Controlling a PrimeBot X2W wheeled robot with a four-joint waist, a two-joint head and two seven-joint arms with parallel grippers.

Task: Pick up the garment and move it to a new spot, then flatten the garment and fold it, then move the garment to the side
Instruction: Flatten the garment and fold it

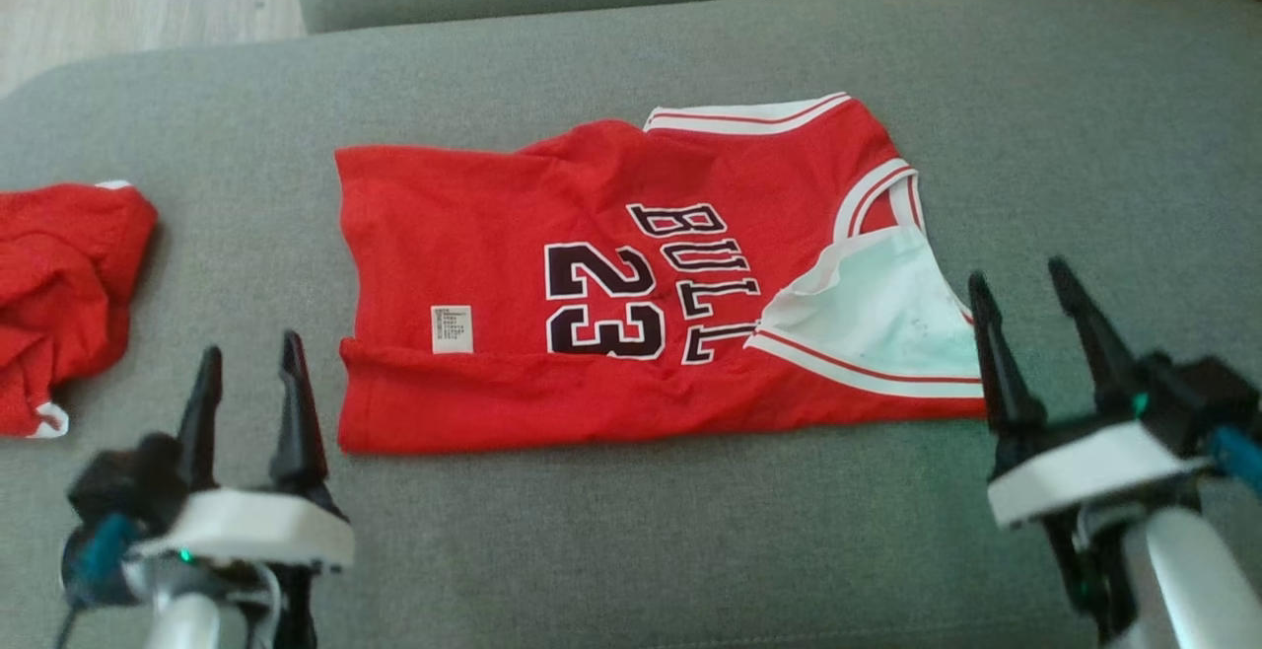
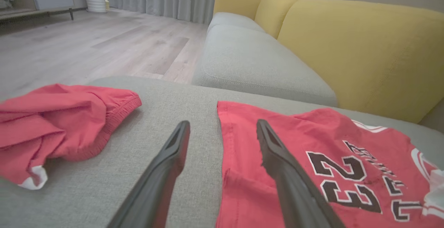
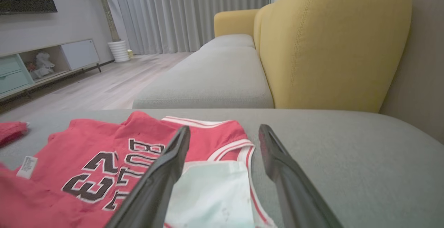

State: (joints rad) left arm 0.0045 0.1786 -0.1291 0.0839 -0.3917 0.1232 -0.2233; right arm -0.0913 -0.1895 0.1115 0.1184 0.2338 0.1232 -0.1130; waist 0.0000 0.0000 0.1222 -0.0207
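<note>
Logging item 1 (clerk): red Bulls 23 jersey [image 1: 611, 304], lying sideways on the grey sofa cushion [image 1: 631, 550]. Its near long edge is turned over itself, and the care label [image 1: 452, 328] is showing. Location: between the two grippers, touching neither.

Checker: Item 2?

Clerk: Left gripper [image 1: 250, 346], fingers spread, empty. The jersey's hem corner is just to its right and slightly ahead. Item 3: right gripper [image 1: 1017, 272], fingers spread, empty. The white-trimmed neck end is just to its left.

Checker: Reason for placement?

Clerk: Judged, not seen: one gripper stands at each end of the near fold, parted ready to pinch cloth. That suits a further fold or a two-ended lift to the side. Folding looks part done.

Checker: Other stock?

Clerk: Crumpled red shorts [image 1: 59, 284], well to the left gripper's left, apart from the jersey.
</note>
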